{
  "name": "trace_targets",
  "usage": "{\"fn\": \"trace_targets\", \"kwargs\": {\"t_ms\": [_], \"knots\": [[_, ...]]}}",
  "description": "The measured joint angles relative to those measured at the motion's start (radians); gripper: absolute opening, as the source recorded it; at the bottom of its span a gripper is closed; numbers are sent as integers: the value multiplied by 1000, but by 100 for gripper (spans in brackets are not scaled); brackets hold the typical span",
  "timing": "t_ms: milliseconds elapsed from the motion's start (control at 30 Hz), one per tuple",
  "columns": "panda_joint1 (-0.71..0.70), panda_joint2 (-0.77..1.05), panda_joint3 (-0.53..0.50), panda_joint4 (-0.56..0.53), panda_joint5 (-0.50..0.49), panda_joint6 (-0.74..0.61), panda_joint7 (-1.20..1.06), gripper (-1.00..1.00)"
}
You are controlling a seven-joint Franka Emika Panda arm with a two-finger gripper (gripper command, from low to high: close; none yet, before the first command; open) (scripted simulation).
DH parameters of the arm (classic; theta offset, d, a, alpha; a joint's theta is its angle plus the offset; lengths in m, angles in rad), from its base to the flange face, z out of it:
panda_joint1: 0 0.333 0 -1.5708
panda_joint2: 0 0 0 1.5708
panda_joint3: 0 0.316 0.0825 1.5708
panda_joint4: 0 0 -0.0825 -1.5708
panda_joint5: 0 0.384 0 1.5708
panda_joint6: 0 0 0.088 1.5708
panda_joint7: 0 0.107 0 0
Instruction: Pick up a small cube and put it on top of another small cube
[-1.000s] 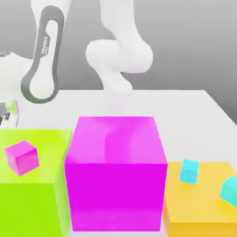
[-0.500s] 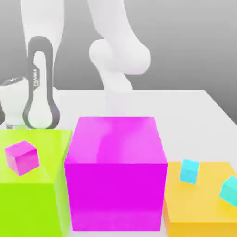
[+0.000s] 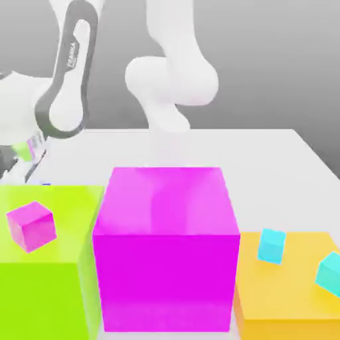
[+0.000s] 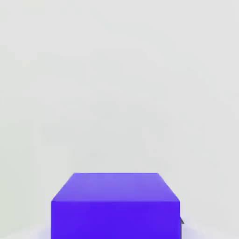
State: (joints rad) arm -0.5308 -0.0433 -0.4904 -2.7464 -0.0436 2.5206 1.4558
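Item: small blue cube point(image 4: 115, 205), held between my fingers point(image 3: 20, 159), being lifted; grip state: holding.

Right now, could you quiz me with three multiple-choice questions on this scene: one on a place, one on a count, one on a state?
1. Where does the small magenta cube rest?
A. on the big green block
B. on the orange block
C. on the white table

2. How many small cyan cubes are there?
A. one
B. two
C. four

3. How does the dark blue cube stand in the hand view?
A. upright between the fingers
B. stacked on a cyan cube
C. tipped on a corner

Answers: 1 A, it sits on green. 2 B, both on orange. 3 A, level top.
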Motion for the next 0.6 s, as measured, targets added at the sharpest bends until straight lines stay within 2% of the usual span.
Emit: {"fn": "trace_targets", "kwargs": {"t_ms": [400,600], "knots": [[-58,-155,108,52,-234,-462,539,-100],[-22,-198,215,99,-369,-630,683,-100]]}}
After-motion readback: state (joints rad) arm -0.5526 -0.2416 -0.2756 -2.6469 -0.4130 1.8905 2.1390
